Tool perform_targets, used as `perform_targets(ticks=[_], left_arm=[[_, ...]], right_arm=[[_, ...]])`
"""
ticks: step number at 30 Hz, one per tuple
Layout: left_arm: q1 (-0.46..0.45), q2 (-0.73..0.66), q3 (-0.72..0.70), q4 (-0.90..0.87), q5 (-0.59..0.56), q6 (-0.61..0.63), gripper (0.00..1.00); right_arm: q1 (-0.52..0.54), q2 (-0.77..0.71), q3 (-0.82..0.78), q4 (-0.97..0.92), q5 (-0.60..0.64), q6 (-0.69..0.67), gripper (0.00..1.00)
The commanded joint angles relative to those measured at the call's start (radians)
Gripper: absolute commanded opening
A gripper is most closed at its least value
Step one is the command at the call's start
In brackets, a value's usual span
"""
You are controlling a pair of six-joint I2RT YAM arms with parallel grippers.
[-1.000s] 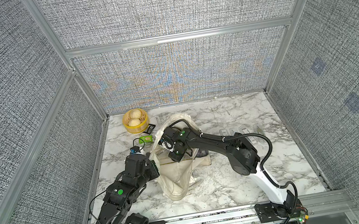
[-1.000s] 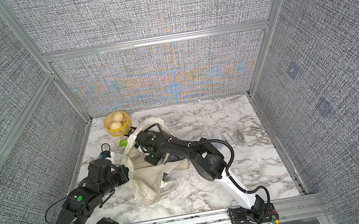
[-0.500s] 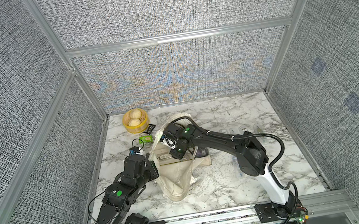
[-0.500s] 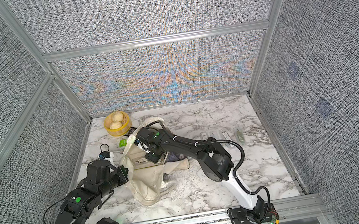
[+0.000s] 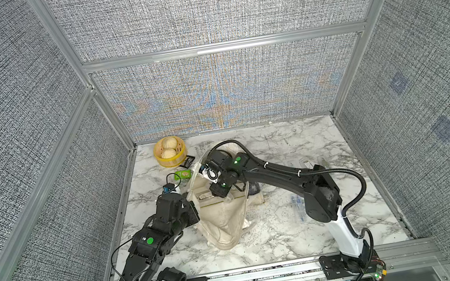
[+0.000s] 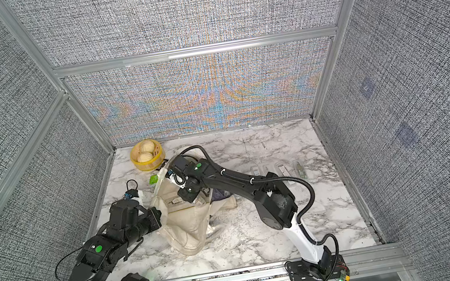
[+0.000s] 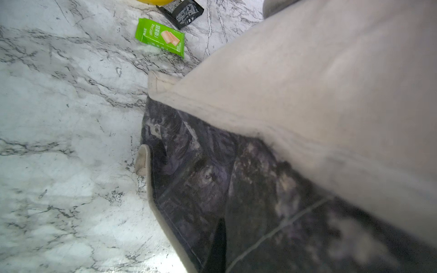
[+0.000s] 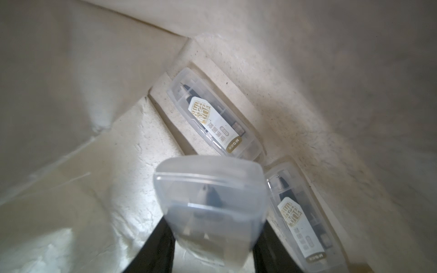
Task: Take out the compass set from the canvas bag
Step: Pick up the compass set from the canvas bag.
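Right jaws clamp my compass set (image 8: 208,208) across its width, probably light, stiff, slick; left jaws pinch canvas bag (image 5: 224,220), 9 o'clock.

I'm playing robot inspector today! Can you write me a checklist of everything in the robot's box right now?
Surface: marble table, white with grey veins.
Job's things: cream bag lying open in the middle of the table; one clear compass case held inside it; two other cases on the bag's floor.
Clutter: yellow basket of pale buns in the back corner; green snack packet; black packet; small cases near the right arm.
Grippers: left gripper shut on the bag's rim; right gripper inside the bag, shut on the compass case.
Cables: black hose looping off the right arm; thin wire by the left arm.
Surroundings: grey woven walls in a metal frame; nothing else seen.
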Motion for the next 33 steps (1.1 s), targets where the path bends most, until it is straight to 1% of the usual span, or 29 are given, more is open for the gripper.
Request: perform_targets(ticks=[1, 11, 15, 20, 26, 30, 33], left_arm=[[0.0, 0.007, 0.004, -0.008, 0.011, -0.002, 0.0], [0.0, 0.012, 0.041, 0.011, -0.007, 0.003, 0.0], [0.0, 0.015, 0.045, 0.019, -0.019, 0.004, 0.0], [0.0, 0.019, 0.04, 0.023, -0.035, 0.001, 0.0], [0.001, 0.027, 0.045, 0.03, -0.041, 0.011, 0.0], [0.0, 0.028, 0.046, 0.027, -0.044, 0.022, 0.0], [0.001, 0.028, 0.05, 0.022, -0.049, 0.029, 0.0]], right_arm=[[0.005, -0.03, -0.005, 0.036, -0.048, 0.031, 0.45], [0.041, -0.127, -0.121, 0.05, -0.093, 0.071, 0.45], [0.055, -0.197, -0.156, 0.058, -0.101, 0.085, 0.45], [0.066, -0.288, -0.161, 0.039, -0.132, 0.095, 0.45], [0.099, -0.44, -0.153, -0.018, -0.145, 0.109, 0.45], [0.102, -0.565, -0.19, -0.02, -0.12, 0.132, 0.45], [0.096, -0.646, -0.21, -0.055, -0.049, 0.142, 0.45]])
